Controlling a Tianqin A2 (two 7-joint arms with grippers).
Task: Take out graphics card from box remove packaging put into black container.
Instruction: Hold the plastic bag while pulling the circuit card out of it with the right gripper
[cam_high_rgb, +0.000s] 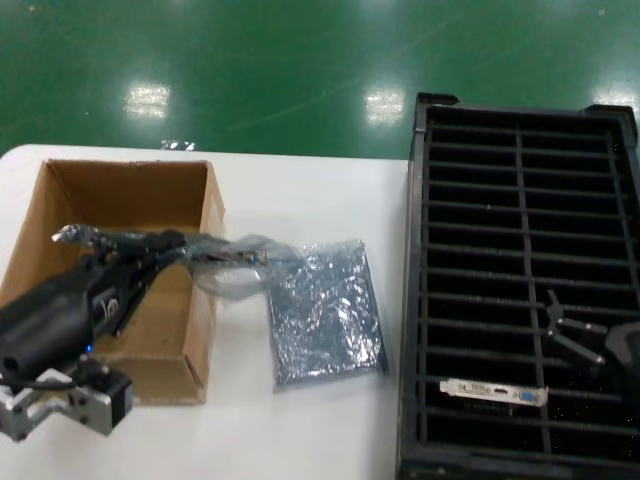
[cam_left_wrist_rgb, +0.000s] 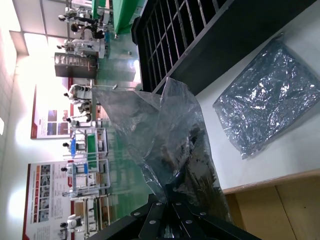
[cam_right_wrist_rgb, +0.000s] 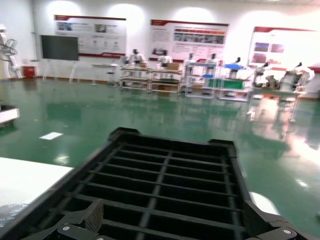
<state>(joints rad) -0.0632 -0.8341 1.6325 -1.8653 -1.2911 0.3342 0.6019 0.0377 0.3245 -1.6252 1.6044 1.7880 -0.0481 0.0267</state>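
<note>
On the left of the white table (cam_high_rgb: 300, 200) sits the brown box (cam_high_rgb: 60, 220), open at the top. The left gripper (cam_high_rgb: 165, 250) is over the box, and its fingers are pinched tight on a see-through plastic bag (cam_high_rgb: 235, 268). This bag hangs in the air past the right wall of the box, and a dark thing shows through it, but it is too blurry to tell what it is. In the left wrist view the same bag (cam_left_wrist_rgb: 170, 140) is crinkly and stands up from the gripper. Just to the right of the box, a second bag (cam_high_rgb: 325, 315), shiny and grey-blue, lies flat on the table. It lies between the box and the black container (cam_high_rgb: 520, 130). The black container is on the right side of the table and has many thin slots in two rows. The graphics card (cam_high_rgb: 495, 392) lies in a slot near the front, with its silver end and blue port showing. The right gripper (cam_high_rgb: 575, 335) is over the container, a little behind the card, and its fingers are spread apart with nothing between them.
</note>
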